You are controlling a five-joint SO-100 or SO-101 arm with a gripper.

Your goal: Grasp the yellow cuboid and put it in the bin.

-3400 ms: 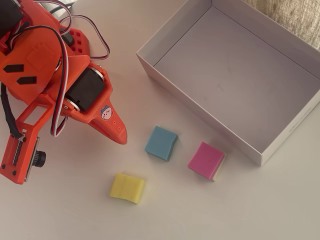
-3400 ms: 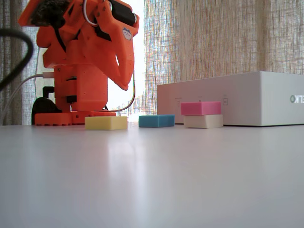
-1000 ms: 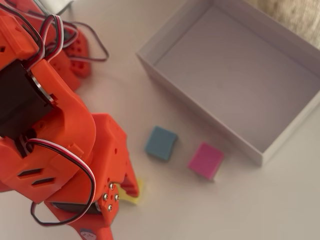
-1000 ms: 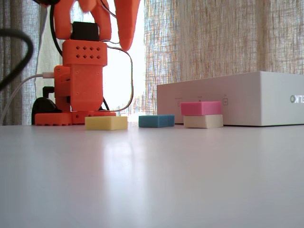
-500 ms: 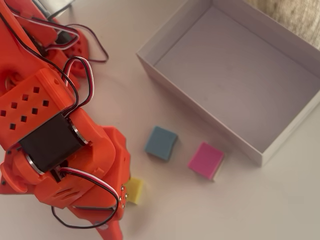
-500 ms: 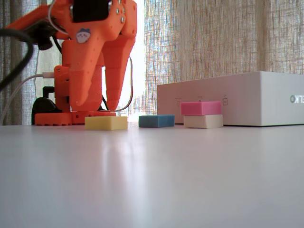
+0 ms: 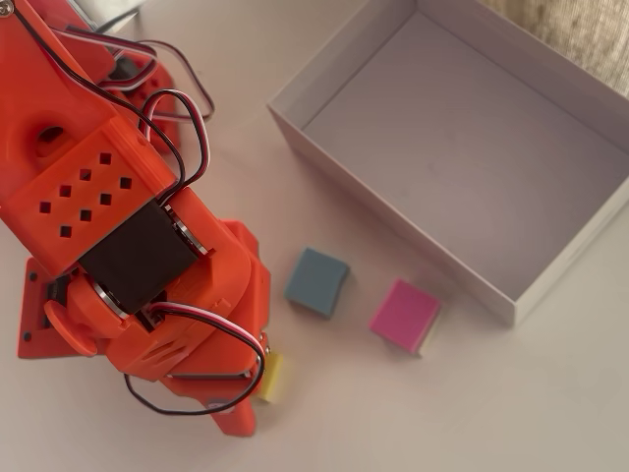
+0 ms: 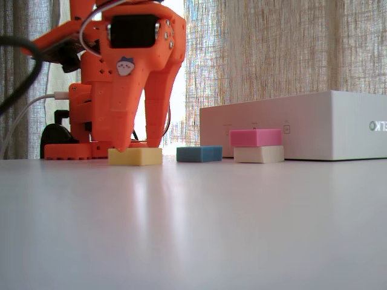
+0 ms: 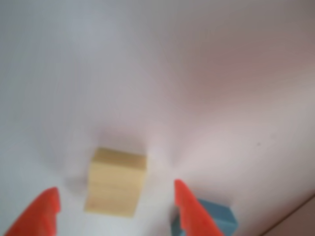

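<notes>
yellow cuboid [image 9: 116,182] lies between the spread claw [image 9: 115,206] tips.

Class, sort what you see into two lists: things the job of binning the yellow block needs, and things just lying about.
Needed: yellow cuboid, bin, open gripper straddling the cuboid.

Lying about: blue block, pink block stacked on a cream block.
</notes>
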